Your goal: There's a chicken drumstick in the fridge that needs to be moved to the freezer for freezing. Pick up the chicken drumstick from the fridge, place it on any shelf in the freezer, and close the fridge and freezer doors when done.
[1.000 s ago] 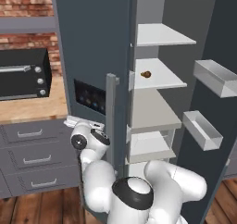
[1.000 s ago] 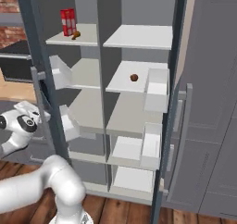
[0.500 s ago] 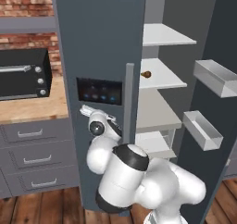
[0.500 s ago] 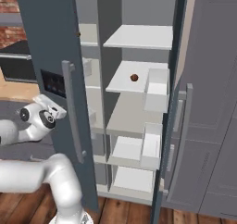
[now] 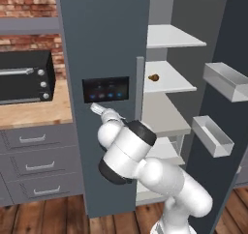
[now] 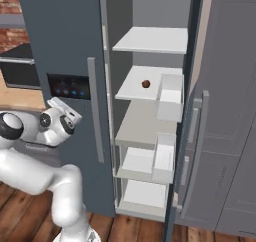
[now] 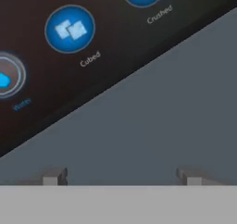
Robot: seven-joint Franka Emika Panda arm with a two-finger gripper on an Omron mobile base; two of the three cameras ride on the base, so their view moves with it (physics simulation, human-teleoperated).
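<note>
Hand view: black panel buttons read "Cubed" and "Crushed".

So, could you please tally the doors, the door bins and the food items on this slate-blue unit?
Tall slate-blue doors: 2 (black-panelled, plain)
Clear rectangular door bins: 2
Small dark-brown food lump: 1
Total: 5

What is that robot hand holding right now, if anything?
Nothing. The gripper is open and empty, right up against the freezer door just below its black panel.
</note>
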